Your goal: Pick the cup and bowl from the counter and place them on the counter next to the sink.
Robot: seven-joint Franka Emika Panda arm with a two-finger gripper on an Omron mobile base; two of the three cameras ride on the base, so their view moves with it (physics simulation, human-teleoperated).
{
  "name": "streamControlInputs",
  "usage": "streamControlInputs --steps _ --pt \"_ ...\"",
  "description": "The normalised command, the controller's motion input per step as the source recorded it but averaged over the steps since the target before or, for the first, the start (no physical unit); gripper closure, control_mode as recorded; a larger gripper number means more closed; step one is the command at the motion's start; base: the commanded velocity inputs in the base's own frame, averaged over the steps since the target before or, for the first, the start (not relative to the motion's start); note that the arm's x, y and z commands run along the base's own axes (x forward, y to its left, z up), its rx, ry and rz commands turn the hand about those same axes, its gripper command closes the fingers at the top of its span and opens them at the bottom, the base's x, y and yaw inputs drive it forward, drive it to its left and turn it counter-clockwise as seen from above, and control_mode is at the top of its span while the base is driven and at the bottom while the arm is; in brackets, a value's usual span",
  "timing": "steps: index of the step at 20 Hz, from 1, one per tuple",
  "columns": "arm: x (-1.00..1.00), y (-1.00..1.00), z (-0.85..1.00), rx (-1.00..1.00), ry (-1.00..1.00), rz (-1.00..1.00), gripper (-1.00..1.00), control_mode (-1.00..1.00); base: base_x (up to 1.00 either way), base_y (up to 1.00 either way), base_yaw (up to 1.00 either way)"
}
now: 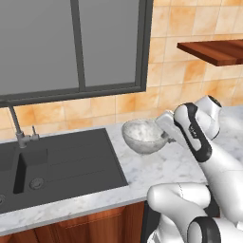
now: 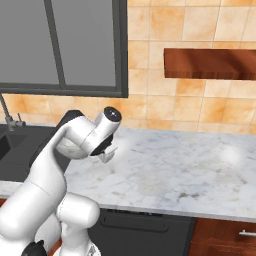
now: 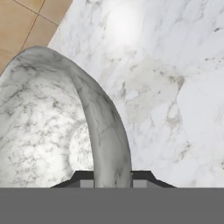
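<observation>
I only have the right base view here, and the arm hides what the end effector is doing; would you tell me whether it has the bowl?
Observer: Yes. In the hand view the end effector is shut on the rim of the bowl, one finger inside and one outside.
Operator: Thank you. Is the bowl resting on the counter?
Observer: The left base view shows the bowl over the counter; whether it touches the marble, I cannot tell.
Operator: Understood. How does it sit relative to the sink?
Observer: In the left base view it is just right of the sink, toward the back wall, with bare marble between them.
</observation>
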Motion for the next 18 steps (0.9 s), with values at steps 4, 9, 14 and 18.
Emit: streamControlInputs --steps 4,9,14,18 --pt "0.40 0.03 -0.25 0.00 0.02 -0.19 1.00 -1.00 0.00 0.00 0.00" --pt "0.29 0.30 -0.43 -0.01 -0.04 -0.05 1.00 -1.00 0.00 0.00 0.00" --pt "0.23 0.18 -0.28 0.00 0.00 0.07 1.00 -1.00 0.00 0.00 0.00" --pt "0.10 -0.23 -0.05 0.00 0.00 0.20 1.00 -1.00 0.00 0.00 0.00"
